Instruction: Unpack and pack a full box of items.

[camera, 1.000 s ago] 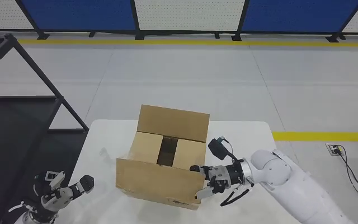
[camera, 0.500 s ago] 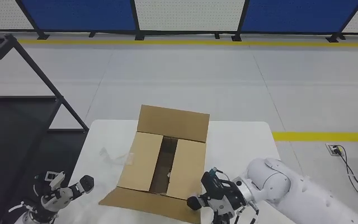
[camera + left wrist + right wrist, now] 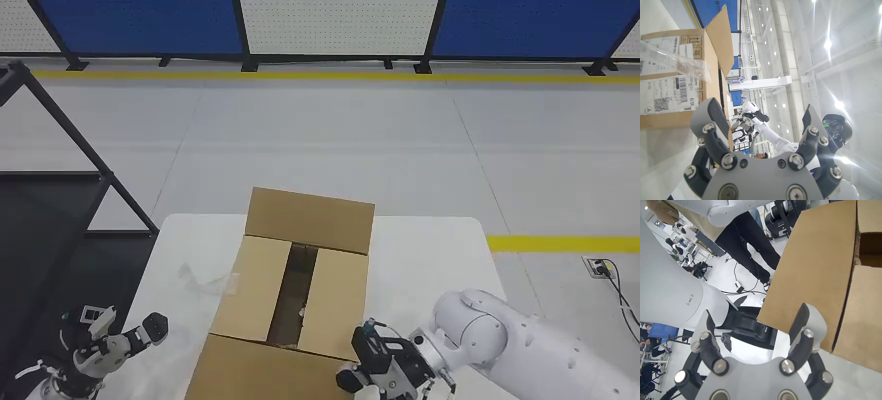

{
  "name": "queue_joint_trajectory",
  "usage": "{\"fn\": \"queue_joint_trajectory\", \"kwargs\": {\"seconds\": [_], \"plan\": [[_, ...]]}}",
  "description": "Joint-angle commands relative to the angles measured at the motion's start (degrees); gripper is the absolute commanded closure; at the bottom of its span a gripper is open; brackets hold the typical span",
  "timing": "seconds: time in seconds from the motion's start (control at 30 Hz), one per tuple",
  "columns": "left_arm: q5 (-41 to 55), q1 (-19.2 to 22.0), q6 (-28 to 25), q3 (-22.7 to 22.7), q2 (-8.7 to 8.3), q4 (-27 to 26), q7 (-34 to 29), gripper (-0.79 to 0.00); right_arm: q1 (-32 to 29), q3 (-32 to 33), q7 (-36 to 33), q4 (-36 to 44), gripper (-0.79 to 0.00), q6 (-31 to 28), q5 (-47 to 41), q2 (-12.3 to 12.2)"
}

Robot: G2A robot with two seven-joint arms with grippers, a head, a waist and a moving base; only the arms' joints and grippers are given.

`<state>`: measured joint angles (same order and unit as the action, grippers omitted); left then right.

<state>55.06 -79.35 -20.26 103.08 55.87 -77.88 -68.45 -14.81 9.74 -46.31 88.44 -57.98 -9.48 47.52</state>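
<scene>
Top: box (image 3: 252,300) mid-table (image 3: 430,250). Near flap (image 3: 260,372) is folded out flat, far flap (image 3: 311,218) is open, and inner flaps (image 3: 335,303) lie over the opening with a gap between. Right gripper (image 3: 362,380) is at the near flap's corner, left gripper (image 3: 152,326) well apart.
Left wrist: jaws wide, empty.
Right wrist: jaws wide, flap corner between, unclamped.
Looks barely opened; unpacking and packing all remain.

Brown cardboard box (image 3: 260,290) sitting upright on white table (image 3: 430,255), far flap standing open, near flap lying folded outward, two inner flaps resting nearly shut, dark gap showing between, printed labels covering one side.
</scene>
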Motion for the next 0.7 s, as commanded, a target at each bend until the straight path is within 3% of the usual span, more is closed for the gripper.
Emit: {"fn": "queue_joint_trajectory", "kwargs": {"seconds": [0.0,0.43,0.67], "plan": [[0.00,0.00,0.00,0.00,0.00,0.00,0.00,-0.785,-0.21,0.00,-0.30,-0.93,-0.785,0.30,0.31,0.64],[-4.83,-2.83,-0.02,-1.06,0.06,-3.34,-1.46,-0.785,0.32,0.00,-4.82,-5.42,-0.785,4.83,-1.13,4.54],[-4.74,-4.63,2.07,-1.08,-0.10,-5.14,-7.40,-0.785,0.61,0.00,-5.43,-7.82,-0.785,5.44,-1.46,6.02]]}}
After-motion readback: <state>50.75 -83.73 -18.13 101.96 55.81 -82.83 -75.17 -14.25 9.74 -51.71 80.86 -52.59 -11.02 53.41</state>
